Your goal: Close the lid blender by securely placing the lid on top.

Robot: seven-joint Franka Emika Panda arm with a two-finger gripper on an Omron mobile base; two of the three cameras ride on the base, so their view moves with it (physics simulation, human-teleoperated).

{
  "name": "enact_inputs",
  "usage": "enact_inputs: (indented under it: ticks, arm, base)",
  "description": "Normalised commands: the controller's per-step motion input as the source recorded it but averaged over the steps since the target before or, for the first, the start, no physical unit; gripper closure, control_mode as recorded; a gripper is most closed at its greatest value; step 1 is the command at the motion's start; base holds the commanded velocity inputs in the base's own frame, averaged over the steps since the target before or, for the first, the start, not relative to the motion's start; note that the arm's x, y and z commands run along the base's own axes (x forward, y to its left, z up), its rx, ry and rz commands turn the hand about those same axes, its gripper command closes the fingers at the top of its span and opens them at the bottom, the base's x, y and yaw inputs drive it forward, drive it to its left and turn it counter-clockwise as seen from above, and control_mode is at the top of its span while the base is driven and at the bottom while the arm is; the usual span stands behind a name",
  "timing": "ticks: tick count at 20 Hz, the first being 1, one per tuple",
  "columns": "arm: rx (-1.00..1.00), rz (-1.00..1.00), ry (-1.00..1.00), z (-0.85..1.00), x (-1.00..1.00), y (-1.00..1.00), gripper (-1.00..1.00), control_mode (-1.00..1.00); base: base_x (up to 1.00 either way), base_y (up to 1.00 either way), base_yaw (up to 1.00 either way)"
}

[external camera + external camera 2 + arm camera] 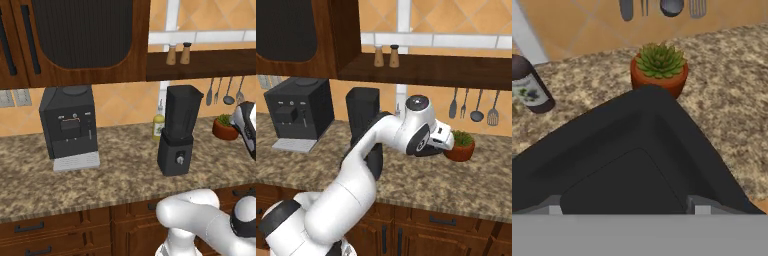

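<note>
The black blender (177, 132) stands on the granite counter (120, 175), its boxy base with a round knob facing front and its tall dark jar (362, 112) widening upward. To its right, my gripper (442, 145) hovers above the counter beside the potted plant; it also shows at the right edge of the left base view (246, 127). In the hand view a wide black lid (627, 150) lies between the fingertips (702, 205), and the gripper (628, 206) is shut on it. The arm hides the blender's base in the right base view.
A wider black coffee machine (67, 125) with a grey tray stands at the left. A small bottle (158, 125) is behind the blender. A terracotta plant pot (659, 70) sits just beyond the lid. Utensils (471, 105) hang on the wall; a shelf with shakers (178, 54) overhangs.
</note>
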Motion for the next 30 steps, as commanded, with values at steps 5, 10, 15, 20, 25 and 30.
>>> enact_inputs:
  ticks: [5, 10, 15, 20, 25, 30]
  arm:
    - [0.00, 0.00, -0.22, 0.70, -0.01, 0.86, 1.00, -1.00]
    - [0.00, 0.00, -0.03, 0.87, -0.09, 0.85, 1.00, -1.00]
    - [0.00, 0.00, 0.00, 0.87, -0.17, 0.80, 1.00, -1.00]
    - [0.00, 0.00, 0.00, 0.79, -0.12, 0.77, 1.00, -1.00]
    - [0.00, 0.00, 0.02, 0.26, 0.05, 0.51, 1.00, -1.00]
    - [0.00, 0.00, 0.04, 0.00, 0.32, 0.26, 1.00, -1.00]
  base:
    - [0.00, 0.00, 0.00]
    - [0.00, 0.00, 0.00]
    - [0.00, 0.00, 0.00]
    - [0.00, 0.00, 0.00]
    - [0.00, 0.00, 0.00]
    - [0.00, 0.00, 0.00]
